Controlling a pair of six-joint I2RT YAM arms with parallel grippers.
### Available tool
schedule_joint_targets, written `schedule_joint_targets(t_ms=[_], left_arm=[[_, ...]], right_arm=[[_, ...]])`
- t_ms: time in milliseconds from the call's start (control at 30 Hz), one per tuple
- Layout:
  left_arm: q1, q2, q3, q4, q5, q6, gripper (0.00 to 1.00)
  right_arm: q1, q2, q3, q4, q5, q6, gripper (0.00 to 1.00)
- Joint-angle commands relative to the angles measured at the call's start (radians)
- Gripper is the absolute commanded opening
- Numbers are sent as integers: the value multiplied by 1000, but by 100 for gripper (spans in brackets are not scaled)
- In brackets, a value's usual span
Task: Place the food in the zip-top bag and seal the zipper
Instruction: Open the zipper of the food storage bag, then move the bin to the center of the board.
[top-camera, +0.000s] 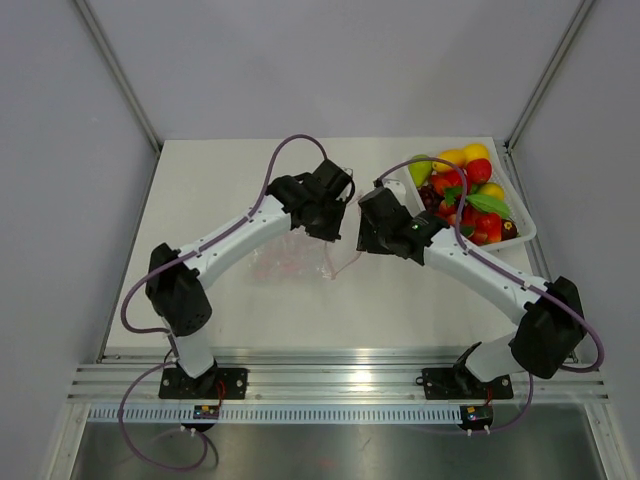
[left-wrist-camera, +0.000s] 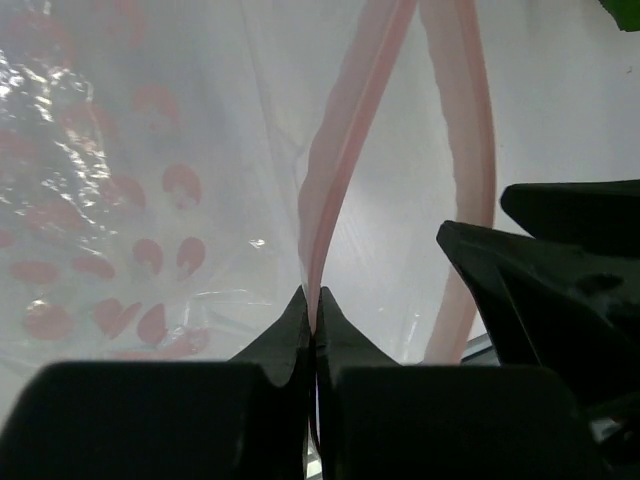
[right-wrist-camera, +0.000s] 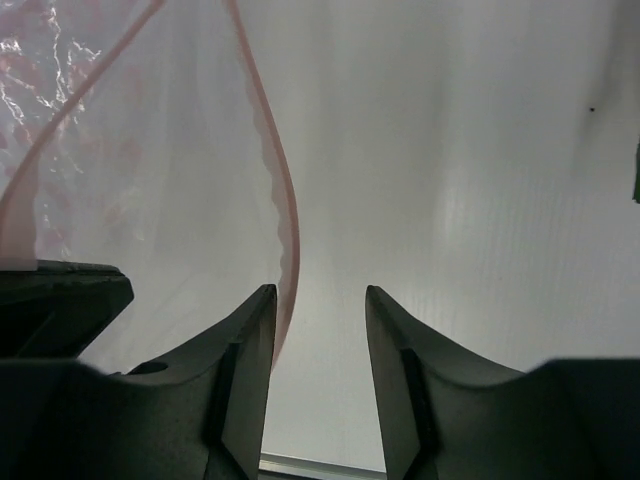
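1. Zip-top bag (top-camera: 293, 260): it lies on the white table (top-camera: 200, 190) in front of the two arms, between their wrists and a little to the left of centre. It is thin, clear and crinkly, with glare on its folds.
2. In the left wrist view the bag (left-wrist-camera: 140, 200) carries a scatter of small red-pink printed marks; what they depict is too blurred to tell.
3. Zipper (left-wrist-camera: 335, 180): a pale pink strip along the mouth. Its two sides stand apart here. One side runs down into the left claw, and the other curves away to the right of it.
4. Left gripper (left-wrist-camera: 316, 305): the jaws are pressed together with the near side of the zipper clamped between the tips. From above, this gripper (top-camera: 328, 222) sits over the bag's right-hand end.
5. Right gripper (right-wrist-camera: 320, 300): the jaws stand apart with a plain gap between them, and nothing is held. The scalloped edge of the zipper (right-wrist-camera: 287, 215) comes down to the tip of its left finger (right-wrist-camera: 255, 330). It appears to touch that tip, though the view does not settle it.
6. From above, the right gripper (top-camera: 372, 236) is just beside the left one, both pointing down at the bag's mouth.
7. Food (top-camera: 465, 190): red, yellow, green, orange and dark pieces, some with green leaves, are heaped in the white tray (top-camera: 527, 232). The tray sits at the table's far right, apart from the bag.
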Motion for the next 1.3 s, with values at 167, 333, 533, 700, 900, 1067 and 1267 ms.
schedule_joint_targets(t_ms=[167,333,533,700,900,1067,1267], left_arm=[[4,127,215,22,104,-25,0],[10,199,287,4,124,-24,0],[17,214,288,8,116,-24,0],[25,214,286,13,108,-27,0],[28,185,258,19,99,-19,0],[28,129,183,47,95,-10,0],[31,99,137,63,93,-7,0]], right_arm=[[-81,-107,15,-37,68,-56,55],[-101,-214,6,-54,87,-71,59],[-155,-293,23,-95,140,-96,64],[-294,-296,43,-92,93,-111,73],[-498,-224,78,-83,-37,-143,75],[-538,-147,177,-118,-97,-250,70],[-537,87,351,-170,-189,-335,63]])
